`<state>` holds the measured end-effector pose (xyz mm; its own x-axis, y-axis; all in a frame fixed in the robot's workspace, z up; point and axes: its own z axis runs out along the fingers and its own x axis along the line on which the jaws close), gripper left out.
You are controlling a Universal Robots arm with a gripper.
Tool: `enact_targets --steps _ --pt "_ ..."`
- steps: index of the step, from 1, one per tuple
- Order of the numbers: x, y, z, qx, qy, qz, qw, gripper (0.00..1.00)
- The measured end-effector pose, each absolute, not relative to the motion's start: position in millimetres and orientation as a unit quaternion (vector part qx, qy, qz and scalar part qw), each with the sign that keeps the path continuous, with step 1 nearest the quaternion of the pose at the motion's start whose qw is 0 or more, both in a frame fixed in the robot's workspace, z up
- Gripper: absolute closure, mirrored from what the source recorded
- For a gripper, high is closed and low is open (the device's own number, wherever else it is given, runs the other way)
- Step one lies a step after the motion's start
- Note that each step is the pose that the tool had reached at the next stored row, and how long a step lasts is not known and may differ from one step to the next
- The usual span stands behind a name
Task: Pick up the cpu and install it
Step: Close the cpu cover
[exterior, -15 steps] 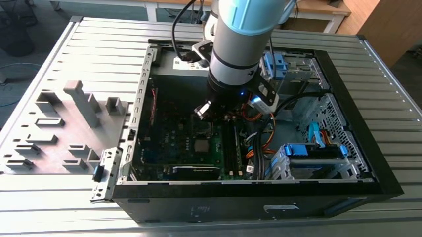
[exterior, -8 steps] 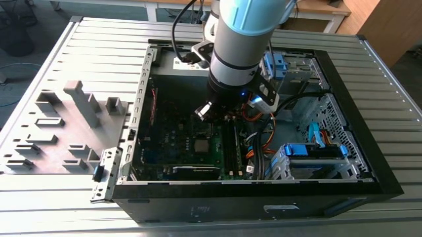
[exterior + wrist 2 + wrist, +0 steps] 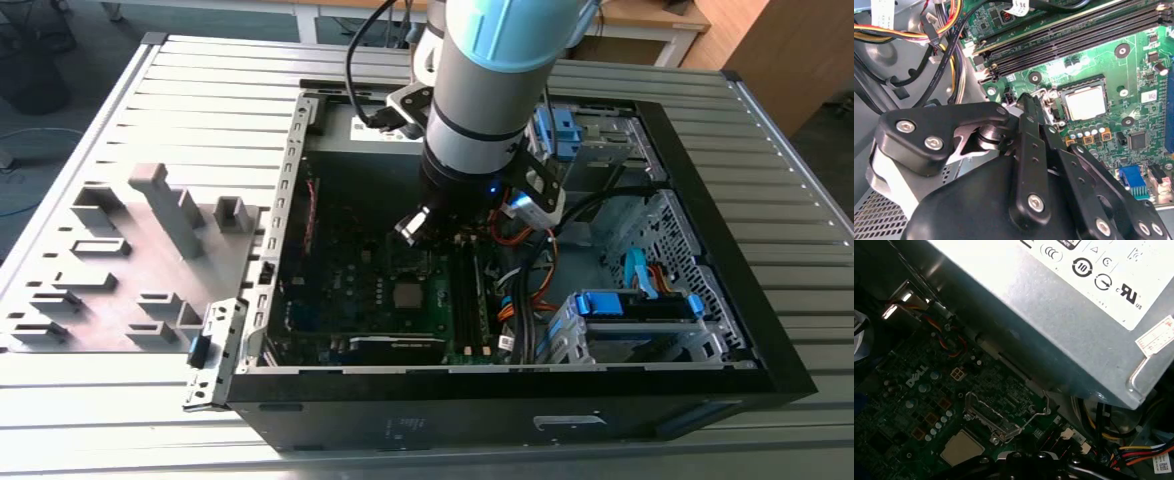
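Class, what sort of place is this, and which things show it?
Probably a robotics lab bench for computer assembly: a robot arm reaches into an open computer case lying on a slatted metal table, a grey fixture tray sits beside it, and the cpu lies on the motherboard.

an open computer case [image 3: 507,420] lies on a slatted metal table [image 3: 787,230], a grey fixture tray [image 3: 134,275] beside it at the exterior view's left. inside: green motherboard [image 3: 1139,65], power supply [image 3: 1054,315], coloured cables [image 3: 946,25].
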<state>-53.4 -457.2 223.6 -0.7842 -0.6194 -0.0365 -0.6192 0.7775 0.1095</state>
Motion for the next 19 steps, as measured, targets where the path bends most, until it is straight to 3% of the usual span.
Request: enact_targets --steps 19 --pt "-53.4 -482.1 223.5 0.331 -0.942 -0.058 0.001 0.89"
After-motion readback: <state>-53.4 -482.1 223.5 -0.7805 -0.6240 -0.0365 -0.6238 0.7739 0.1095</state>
